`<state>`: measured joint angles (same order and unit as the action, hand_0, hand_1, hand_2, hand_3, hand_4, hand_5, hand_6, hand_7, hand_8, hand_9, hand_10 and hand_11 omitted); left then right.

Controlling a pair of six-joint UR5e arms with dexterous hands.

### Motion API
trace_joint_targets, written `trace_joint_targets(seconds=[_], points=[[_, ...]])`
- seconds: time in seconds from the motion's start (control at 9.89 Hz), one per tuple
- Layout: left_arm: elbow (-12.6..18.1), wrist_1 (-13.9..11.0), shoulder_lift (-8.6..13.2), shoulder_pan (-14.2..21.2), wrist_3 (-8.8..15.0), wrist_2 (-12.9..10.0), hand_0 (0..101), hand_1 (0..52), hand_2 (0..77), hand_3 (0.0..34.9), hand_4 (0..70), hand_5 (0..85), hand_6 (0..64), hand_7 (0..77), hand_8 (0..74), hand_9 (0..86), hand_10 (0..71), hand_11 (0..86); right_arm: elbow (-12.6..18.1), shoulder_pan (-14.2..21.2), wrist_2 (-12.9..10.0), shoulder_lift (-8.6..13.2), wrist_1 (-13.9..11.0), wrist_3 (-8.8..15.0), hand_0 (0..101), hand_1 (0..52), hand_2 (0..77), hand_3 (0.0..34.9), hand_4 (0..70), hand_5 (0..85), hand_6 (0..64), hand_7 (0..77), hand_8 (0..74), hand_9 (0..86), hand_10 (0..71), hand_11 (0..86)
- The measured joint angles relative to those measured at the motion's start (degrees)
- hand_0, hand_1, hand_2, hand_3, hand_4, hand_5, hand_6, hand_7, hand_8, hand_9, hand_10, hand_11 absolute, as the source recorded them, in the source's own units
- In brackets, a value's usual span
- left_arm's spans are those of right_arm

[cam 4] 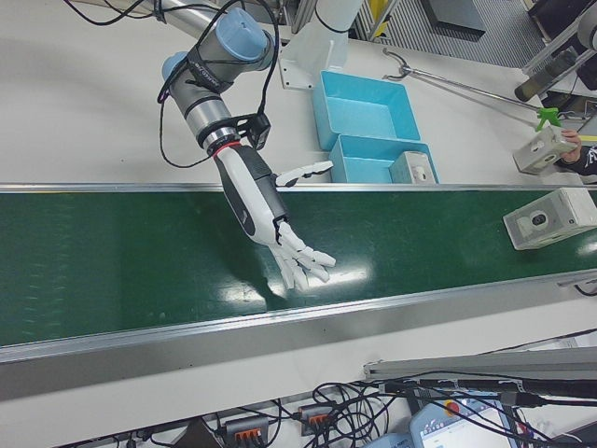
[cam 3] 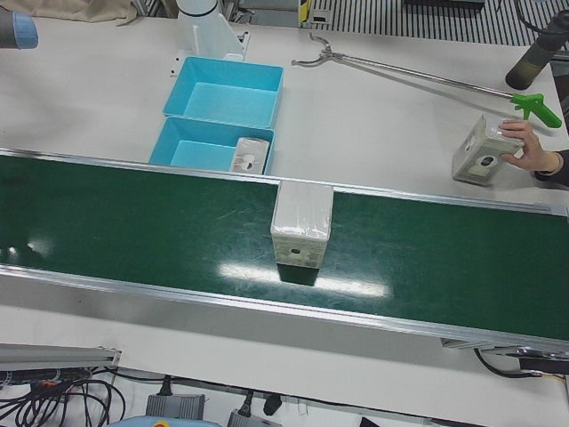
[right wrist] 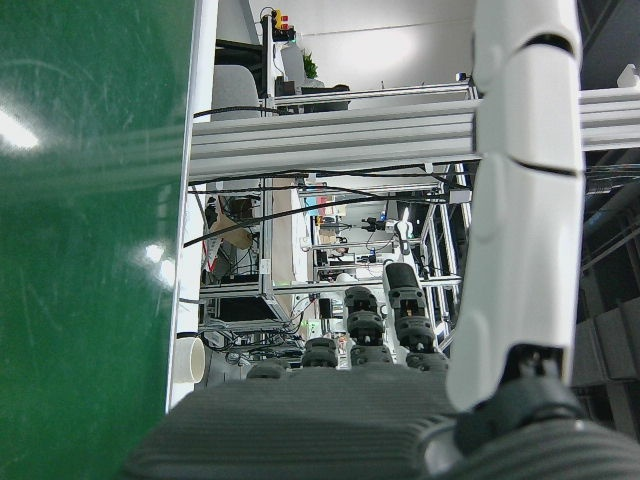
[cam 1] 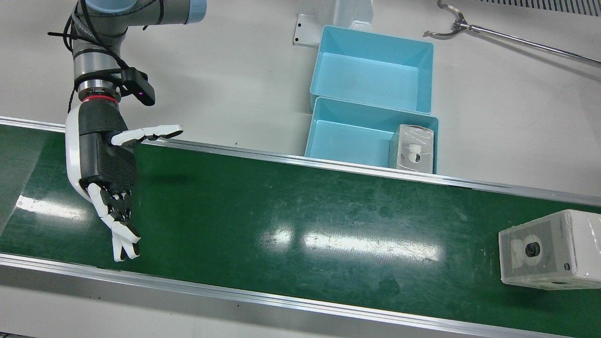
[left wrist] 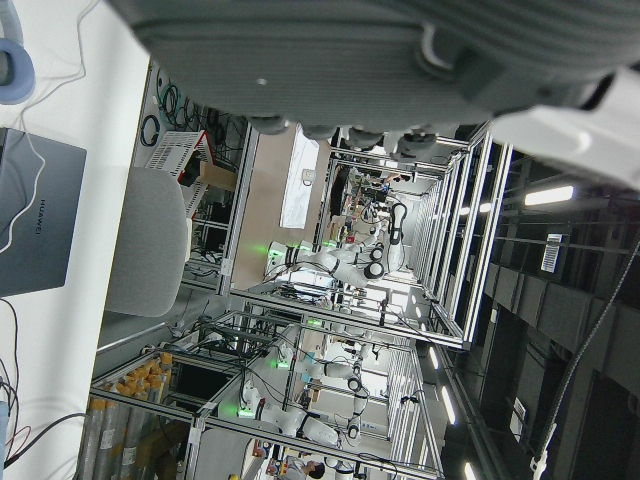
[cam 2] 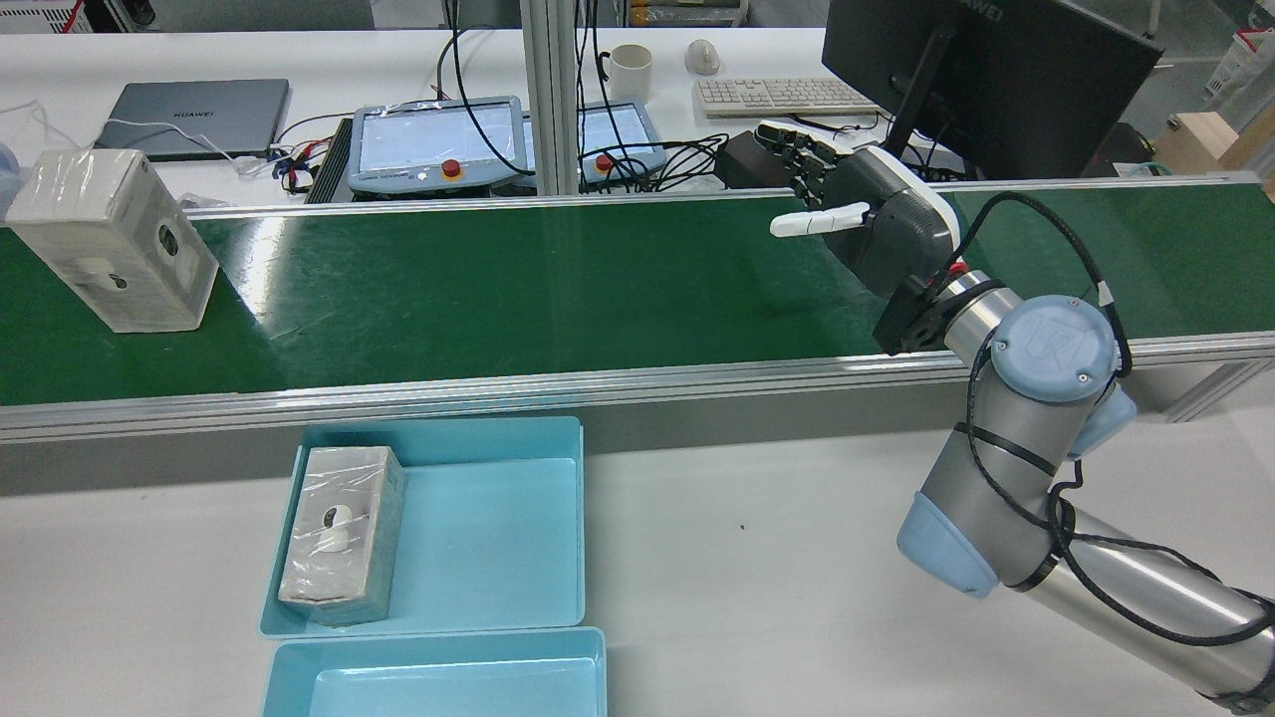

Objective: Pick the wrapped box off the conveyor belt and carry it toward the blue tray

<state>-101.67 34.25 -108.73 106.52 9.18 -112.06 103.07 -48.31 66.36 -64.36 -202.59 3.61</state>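
Note:
The wrapped box [cam 1: 547,251] is white with a dark round spot on its face and lies on the green conveyor belt [cam 1: 281,211], at the right edge of the front view. It also shows as the box [cam 2: 110,244] at the rear view's left and the box [cam 3: 302,222] in the left-front view. My right hand [cam 1: 110,173] hovers open over the belt's other end, fingers spread, holding nothing, far from the box. Beside the belt stands the blue tray [cam 1: 347,138] with another wrapped box [cam 1: 413,149] in it. Of my left hand only the palm [left wrist: 400,50], thumb and fingertips show.
A second blue tray [cam 1: 371,75] sits behind the first. A metal grabber tool [cam 1: 516,40] lies on the white table. A person's hand [cam 3: 533,147] holds a further box [cam 3: 480,153] off the belt. Screens, a keyboard and cables lie beyond the belt [cam 2: 598,139].

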Motion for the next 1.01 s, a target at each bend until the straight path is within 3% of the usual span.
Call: trace_joint_targets(seconds=[0.2,0.3,0.51,1.01], points=[[0.0,0.0,0.0,0.0,0.0,0.0,0,0.0,1.1,0.0,0.0,1.1,0.5,0.5,0.5,0.5,0.0,0.5,-0.1,0.1,0.1,0.0,0.9,0.1,48,13.6,8.7,0.0,10.9,16.9,3.8,3.3,1.1,4.4,0.0,0.5],[0.0,0.0,0.0,0.0,0.0,0.0,0,0.0,1.1,0.0,0.0,1.1,0.5,0.5,0.5,0.5,0.0,0.5,-0.4,0.2,0.2,-0.1,2.2,0.3,48,16.4,10.4,0.0,10.9,16.9,4.4,4.9,1.6,4.4,0.0,0.5],[0.0,0.0,0.0,0.0,0.0,0.0,0,0.0,0.5,0.0,0.0,1.1,0.5,0.5,0.5,0.0,0.0,0.5,-1.1,0.2,0.7,-0.2,3.9,0.3,48,16.4,10.4,0.0,12.0,17.5,4.4,4.9,1.6,4.9,0.0,0.5],[0.0,0.0,0.0,0.0,0.0,0.0,0,0.0,0.5,0.0,0.0,1.1,0.5,0.5,0.5,0.0,0.5,0.5,-2.0,0.2,1.4,-0.2,4.4,0.1,48,15.8,10.9,0.0,13.1,18.5,6.0,4.9,2.2,5.4,0.0,0.5]])
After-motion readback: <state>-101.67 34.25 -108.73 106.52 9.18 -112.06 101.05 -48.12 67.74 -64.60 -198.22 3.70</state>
